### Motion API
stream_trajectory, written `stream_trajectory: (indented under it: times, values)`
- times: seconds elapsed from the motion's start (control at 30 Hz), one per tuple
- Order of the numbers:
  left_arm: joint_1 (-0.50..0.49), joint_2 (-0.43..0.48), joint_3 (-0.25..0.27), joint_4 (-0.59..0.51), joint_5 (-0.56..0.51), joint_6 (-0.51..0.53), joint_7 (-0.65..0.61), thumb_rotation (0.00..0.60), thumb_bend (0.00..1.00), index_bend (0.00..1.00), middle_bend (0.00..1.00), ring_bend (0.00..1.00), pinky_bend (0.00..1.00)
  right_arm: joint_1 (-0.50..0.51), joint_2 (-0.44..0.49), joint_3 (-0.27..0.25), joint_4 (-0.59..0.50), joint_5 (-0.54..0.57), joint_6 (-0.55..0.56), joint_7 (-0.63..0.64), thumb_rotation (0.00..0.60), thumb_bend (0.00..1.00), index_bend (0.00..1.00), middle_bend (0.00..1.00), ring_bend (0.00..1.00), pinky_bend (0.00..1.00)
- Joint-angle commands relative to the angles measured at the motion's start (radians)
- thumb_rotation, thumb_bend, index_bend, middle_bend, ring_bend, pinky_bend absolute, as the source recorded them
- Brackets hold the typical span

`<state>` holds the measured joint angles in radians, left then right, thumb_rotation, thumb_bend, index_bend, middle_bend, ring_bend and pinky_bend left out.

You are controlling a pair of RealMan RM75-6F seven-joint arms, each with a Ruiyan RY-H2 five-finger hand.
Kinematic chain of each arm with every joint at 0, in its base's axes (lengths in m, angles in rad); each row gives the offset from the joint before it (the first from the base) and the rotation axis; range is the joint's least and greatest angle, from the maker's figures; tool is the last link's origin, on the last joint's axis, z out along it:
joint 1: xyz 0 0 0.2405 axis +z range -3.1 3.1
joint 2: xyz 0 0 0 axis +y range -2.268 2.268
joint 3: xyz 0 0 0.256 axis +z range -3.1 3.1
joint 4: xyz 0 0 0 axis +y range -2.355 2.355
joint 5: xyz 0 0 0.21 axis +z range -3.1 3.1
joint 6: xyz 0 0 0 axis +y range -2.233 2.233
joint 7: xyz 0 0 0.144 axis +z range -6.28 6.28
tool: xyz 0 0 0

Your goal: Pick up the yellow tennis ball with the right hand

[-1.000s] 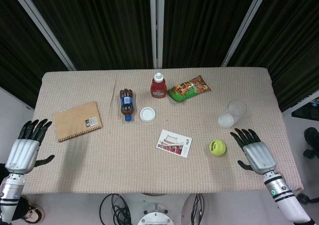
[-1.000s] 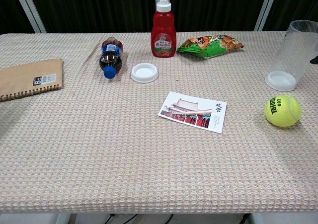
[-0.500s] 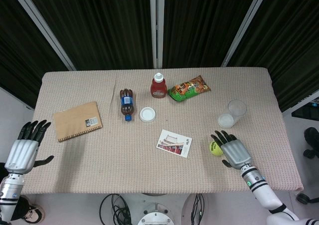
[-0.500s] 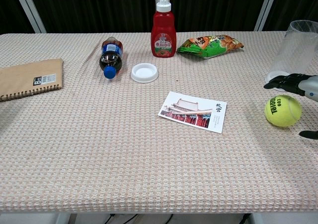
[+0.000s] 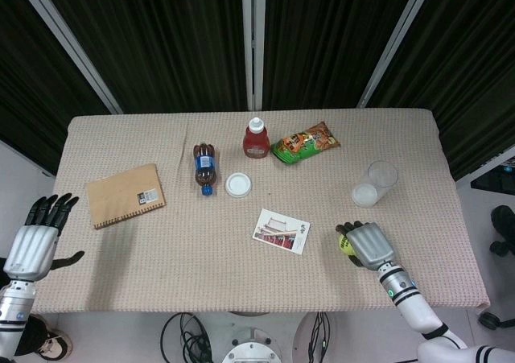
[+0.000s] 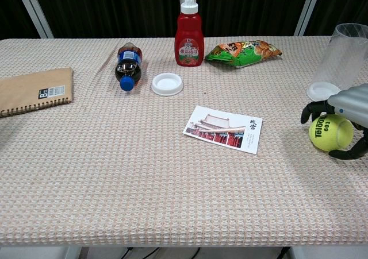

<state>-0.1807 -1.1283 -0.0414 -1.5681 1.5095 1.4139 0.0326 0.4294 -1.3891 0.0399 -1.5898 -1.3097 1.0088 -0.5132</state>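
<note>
The yellow tennis ball (image 6: 330,132) rests on the table near its right front corner; the head view shows only a sliver of the ball (image 5: 344,241). My right hand (image 5: 370,245) lies over it from the right, seen also as the right hand (image 6: 349,105) in the chest view. Its fingers (image 6: 310,111) curl down the ball's left side and the thumb wraps the lower right, gripping it. My left hand (image 5: 36,238) hangs off the table's left edge, fingers spread, holding nothing.
A clear plastic cup (image 6: 342,61) stands just behind the ball. A postcard (image 5: 281,231) lies to its left. Further back are a ketchup bottle (image 5: 256,138), a snack bag (image 5: 304,143), a lying cola bottle (image 5: 204,167), a white lid (image 5: 238,185) and a notebook (image 5: 125,195).
My right hand has moved left from beside the ball onto it, and its fingers have curled around it. The ball shifted slightly. The left hand has barely moved.
</note>
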Motion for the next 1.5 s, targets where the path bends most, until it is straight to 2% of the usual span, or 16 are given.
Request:
stream_trajectory:
  times: [0.03,0.23,0.33,0.43,0.57,0.7,1.07,1.37,1.5]
  values:
    - [-0.003,0.008,0.006,-0.008,-0.001,-0.014,-0.008,0.600,0.10,0.07,0.03,0.00,0.00,0.000,0.004,0.001,-0.005,-0.023,0.023,0.017,0.600,0.31,0.51,0.54,0.54,0.72]
    - [-0.001,0.014,0.005,-0.014,-0.005,-0.013,-0.010,0.600,0.10,0.07,0.03,0.00,0.00,-0.022,0.089,0.035,-0.120,-0.187,0.196,0.145,0.600,0.32,0.57,0.58,0.55,0.73]
    - [-0.002,0.012,0.001,-0.014,-0.002,-0.006,-0.010,0.600,0.10,0.07,0.03,0.00,0.00,-0.030,0.135,0.084,-0.170,-0.255,0.303,0.192,0.600,0.31,0.57,0.58,0.55,0.73]
    - [-0.003,0.007,0.000,-0.011,0.002,-0.002,-0.010,0.600,0.10,0.07,0.03,0.00,0.00,-0.025,0.174,0.147,-0.193,-0.241,0.350,0.186,0.600,0.31,0.57,0.58,0.55,0.73]
    - [-0.004,0.001,-0.001,-0.007,0.008,0.004,-0.004,0.600,0.10,0.07,0.03,0.00,0.00,-0.003,0.214,0.224,-0.197,-0.100,0.316,0.129,0.600,0.30,0.57,0.58,0.55,0.73]
    - [-0.003,-0.001,0.001,-0.006,0.009,0.004,-0.003,0.600,0.10,0.07,0.03,0.00,0.00,0.016,0.227,0.251,-0.170,0.011,0.262,0.122,0.600,0.30,0.57,0.56,0.55,0.73]
    - [-0.007,-0.011,-0.005,0.016,0.000,0.000,-0.003,0.600,0.10,0.07,0.03,0.00,0.00,0.044,0.166,0.248,-0.034,0.115,0.213,0.151,0.600,0.29,0.56,0.53,0.55,0.71]
    - [-0.012,-0.016,-0.006,0.014,-0.004,-0.008,0.006,0.600,0.10,0.07,0.03,0.00,0.00,0.071,0.139,0.256,0.028,0.187,0.149,0.205,0.600,0.29,0.56,0.52,0.54,0.69]
    - [-0.014,-0.015,-0.010,0.016,-0.007,-0.007,-0.005,0.600,0.10,0.07,0.03,0.00,0.00,0.076,0.135,0.251,0.041,0.205,0.133,0.214,0.600,0.28,0.54,0.48,0.50,0.67]
